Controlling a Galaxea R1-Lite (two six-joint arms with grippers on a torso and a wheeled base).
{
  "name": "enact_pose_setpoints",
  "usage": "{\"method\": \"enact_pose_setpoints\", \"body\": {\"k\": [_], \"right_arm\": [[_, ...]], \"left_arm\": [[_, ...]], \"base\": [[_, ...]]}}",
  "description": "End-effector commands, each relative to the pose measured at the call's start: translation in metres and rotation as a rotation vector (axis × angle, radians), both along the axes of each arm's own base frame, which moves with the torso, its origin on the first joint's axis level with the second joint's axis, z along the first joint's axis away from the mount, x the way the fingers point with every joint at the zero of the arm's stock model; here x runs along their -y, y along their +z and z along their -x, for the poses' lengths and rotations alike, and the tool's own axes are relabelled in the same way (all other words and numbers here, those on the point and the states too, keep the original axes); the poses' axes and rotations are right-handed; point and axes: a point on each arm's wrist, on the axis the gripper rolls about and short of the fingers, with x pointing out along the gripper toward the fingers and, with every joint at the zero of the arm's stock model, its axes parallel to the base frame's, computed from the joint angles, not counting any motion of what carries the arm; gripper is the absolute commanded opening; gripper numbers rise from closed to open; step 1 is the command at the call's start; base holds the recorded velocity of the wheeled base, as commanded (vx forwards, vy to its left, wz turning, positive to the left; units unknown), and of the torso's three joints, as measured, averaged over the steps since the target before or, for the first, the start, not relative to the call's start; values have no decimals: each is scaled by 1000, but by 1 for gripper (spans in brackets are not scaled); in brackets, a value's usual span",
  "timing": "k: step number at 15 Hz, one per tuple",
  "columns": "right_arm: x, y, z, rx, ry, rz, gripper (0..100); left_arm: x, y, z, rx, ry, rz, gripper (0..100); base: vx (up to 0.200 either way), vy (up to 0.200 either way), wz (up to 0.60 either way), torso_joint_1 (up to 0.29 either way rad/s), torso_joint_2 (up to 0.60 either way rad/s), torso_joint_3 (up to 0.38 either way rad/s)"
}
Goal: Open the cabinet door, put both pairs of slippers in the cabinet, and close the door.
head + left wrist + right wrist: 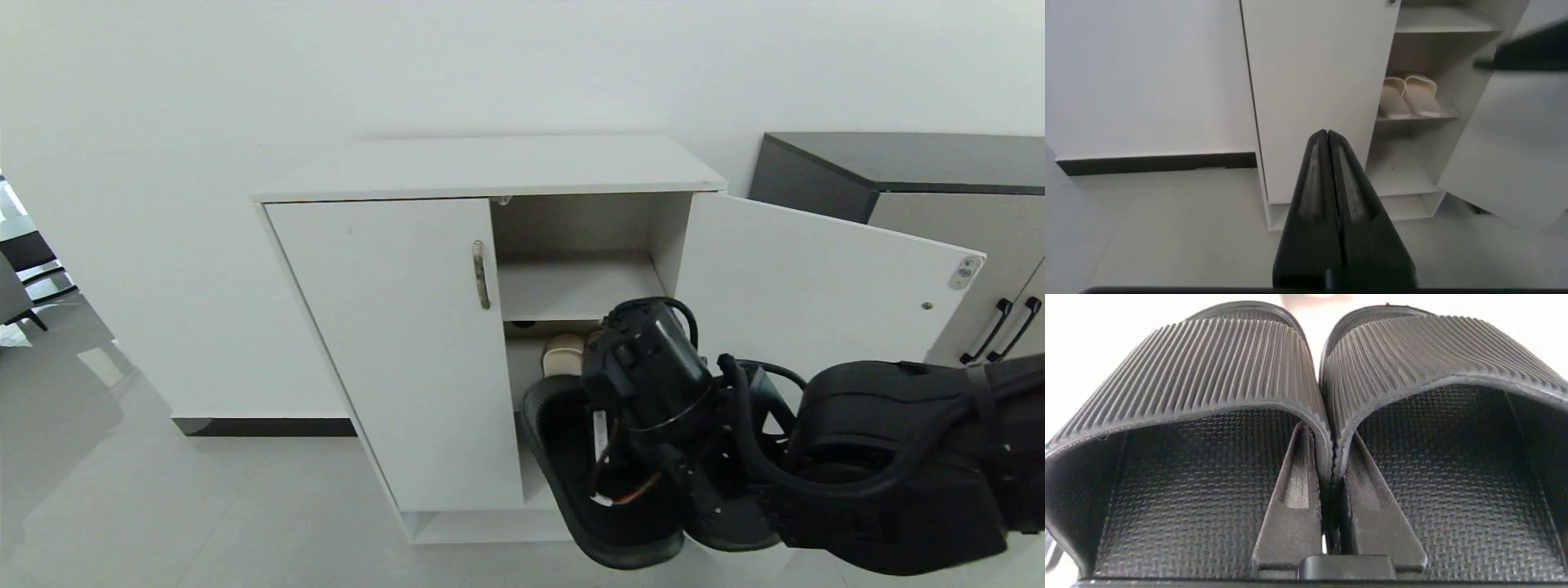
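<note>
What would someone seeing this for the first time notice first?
The black slippers, clamped together by their inner walls in the right pincer, are held at the cabinet's open right half, whose door is swung wide. Inside, a beige pair sits on a shelf.

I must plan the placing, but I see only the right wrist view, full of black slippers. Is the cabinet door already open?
Observer: Yes. The right door stands open; the left door is closed.
Operator: Is some shelf taken?
Observer: A pale pair of slippers lies on the lower shelf, beyond the black slippers.
Operator: And the left gripper?
Observer: The left gripper hangs before the left door, jaws shut, empty.
</note>
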Motion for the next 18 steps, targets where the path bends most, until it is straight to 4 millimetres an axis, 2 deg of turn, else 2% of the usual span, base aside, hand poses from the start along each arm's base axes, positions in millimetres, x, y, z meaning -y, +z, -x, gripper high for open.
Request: {"method": "enact_pose_setpoints", "body": {"k": [1, 3, 5, 7, 10, 14, 18], "right_arm": [[-24, -29, -21, 105, -44, -62, 0], [-27, -50, -38, 208, -75, -35, 0], [-36, -57, -48, 290, -94, 1, 0], [-41, -54, -63, 322, -154, 11, 0], [-40, -52, -66, 317, -164, 24, 0], [-26, -45, -82, 330, -220, 21, 0], [-22, -43, -86, 335, -222, 41, 0]], "left_arm": [[0, 0, 0, -1, 3, 0, 0], [0, 0, 0, -1, 3, -3, 0], [0, 0, 0, -1, 3, -7, 0], [0, 0, 0, -1, 3, -1, 0], [0, 0, 0, -1, 3, 0, 0], [0, 0, 0, -1, 3, 0, 0], [0, 0, 0, -1, 3, 0, 0]], "base": [[0, 0, 0, 0, 0, 0], [0, 0, 0, 0, 0, 0], [0, 0, 0, 0, 0, 0], [0, 0, 0, 0, 0, 0], [0, 200, 0, -4, 1, 2], [0, 0, 0, 0, 0, 0], [0, 0, 0, 0, 0, 0]]}}
